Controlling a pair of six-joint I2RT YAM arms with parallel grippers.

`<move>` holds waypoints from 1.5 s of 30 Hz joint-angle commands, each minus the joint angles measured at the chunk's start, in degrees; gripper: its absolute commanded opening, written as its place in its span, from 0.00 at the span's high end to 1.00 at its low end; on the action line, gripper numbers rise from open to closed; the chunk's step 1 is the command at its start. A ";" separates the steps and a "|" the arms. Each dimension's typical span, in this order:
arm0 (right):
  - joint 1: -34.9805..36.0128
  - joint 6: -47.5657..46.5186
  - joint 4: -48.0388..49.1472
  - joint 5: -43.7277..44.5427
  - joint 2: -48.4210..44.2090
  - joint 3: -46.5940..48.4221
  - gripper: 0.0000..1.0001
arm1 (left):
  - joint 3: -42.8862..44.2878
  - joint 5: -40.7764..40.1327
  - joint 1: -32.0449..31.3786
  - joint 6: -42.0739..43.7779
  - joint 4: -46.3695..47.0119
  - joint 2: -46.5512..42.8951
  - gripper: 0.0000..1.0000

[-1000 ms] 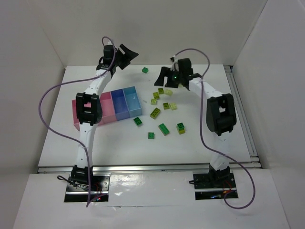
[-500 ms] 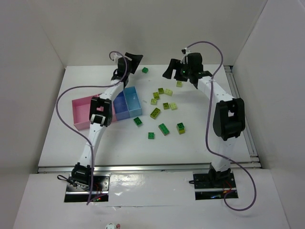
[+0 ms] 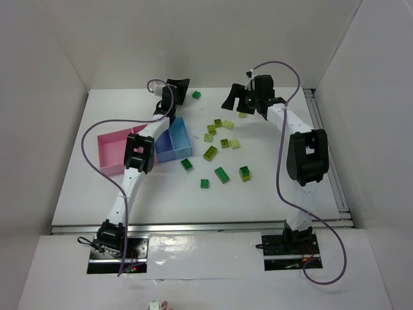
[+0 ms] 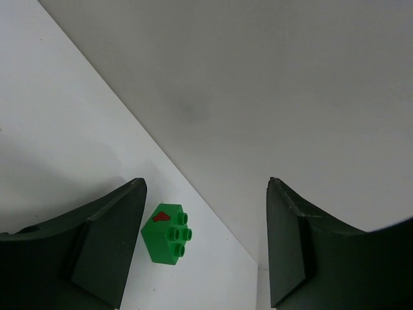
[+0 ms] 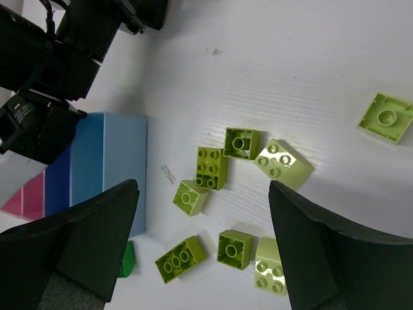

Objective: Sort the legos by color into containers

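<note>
White tabletop [image 3: 161, 194]; plain white walls [image 3: 206, 39] on three sides; metal rail [image 3: 328, 155] along right edge.

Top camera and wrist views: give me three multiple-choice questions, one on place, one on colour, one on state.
1. Where is the lone dark green brick?
A. inside a bin
B. on the table, near the back wall
C. stacked on another brick
2. What colour is the end bin nearest the loose bricks?
A. pink
B. yellow
C. light blue
3. How is the left gripper?
A. open, holding nothing
B. shut on a brick
C. shut, empty
Answers: 1 B, it sits alone on the tabletop by the wall. 2 C, the light blue compartment faces the loose bricks. 3 A, its fingers stand wide apart, the brick ungripped.
</note>
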 commanded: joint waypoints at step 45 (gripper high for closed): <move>5.56 -5.64 -7.28 13.25 32.40 44.86 0.07 | -32.28 29.67 6.25 11.37 11.42 -36.76 0.24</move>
